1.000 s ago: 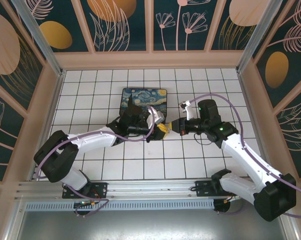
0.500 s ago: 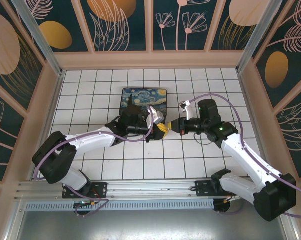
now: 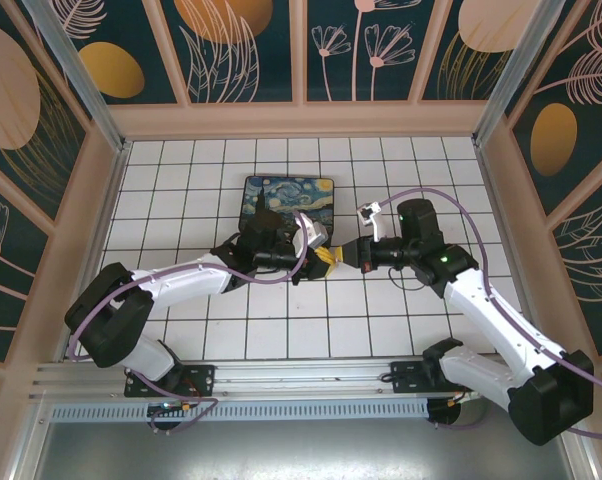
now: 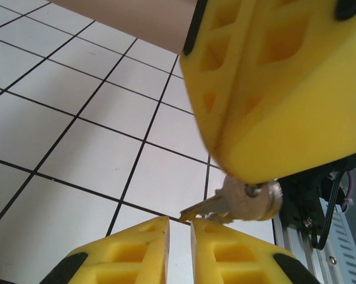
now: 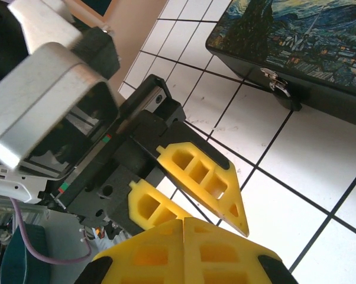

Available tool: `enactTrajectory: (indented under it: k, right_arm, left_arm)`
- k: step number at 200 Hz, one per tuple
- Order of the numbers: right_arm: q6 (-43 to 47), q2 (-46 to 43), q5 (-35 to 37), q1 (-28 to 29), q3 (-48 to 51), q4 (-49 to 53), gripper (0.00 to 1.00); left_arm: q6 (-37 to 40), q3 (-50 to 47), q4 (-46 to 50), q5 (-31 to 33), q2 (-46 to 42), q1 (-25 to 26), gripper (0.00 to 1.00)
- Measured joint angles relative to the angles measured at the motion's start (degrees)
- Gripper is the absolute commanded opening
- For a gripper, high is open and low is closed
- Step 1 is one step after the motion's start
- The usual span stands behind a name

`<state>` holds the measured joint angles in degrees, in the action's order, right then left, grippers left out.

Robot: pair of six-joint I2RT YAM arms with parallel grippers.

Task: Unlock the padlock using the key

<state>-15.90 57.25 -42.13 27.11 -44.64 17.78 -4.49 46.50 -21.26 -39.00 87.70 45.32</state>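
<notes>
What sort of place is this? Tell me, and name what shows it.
Probably a robot test cell in a lab, not a home: a left arm and a right arm bolted by a metal rail, a white tiled floor, and patterned wall panels boxing it in.

No text, number, brand or sign can be read in any frame. The key (image 4: 216, 207), lower right of the left wrist frame, has a metal face too blurred to make out a stamp. The black gripper housing (image 5: 116, 177), left of centre in the right wrist frame, carries tiny coloured marks that are too small to read.
</notes>
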Motion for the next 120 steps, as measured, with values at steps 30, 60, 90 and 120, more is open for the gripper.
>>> enactTrajectory:
  k: [30,60,90,120]
  right_arm:
    - [0.37,-0.07,-0.33,0.0,0.0,0.0,0.05]
    - [0.37,-0.07,-0.46,0.0,0.0,0.0,0.05]
    - [0.37,-0.07,-0.42,0.0,0.0,0.0,0.06]
    - [0.55,-0.04,-0.42,0.0,0.0,0.0,0.06]
  left_arm:
    - [0.02,-0.37,0.0,0.5,0.0,0.0,0.18]
    - [0.0,-0.37,-0.02,0.46,0.0,0.0,0.2]
    - [0.11,-0.39,0.0,-0.31,0.0,0.0,0.23]
    - [0.85,-1.05,0.02,-1.03,-0.48,0.0,0.25]
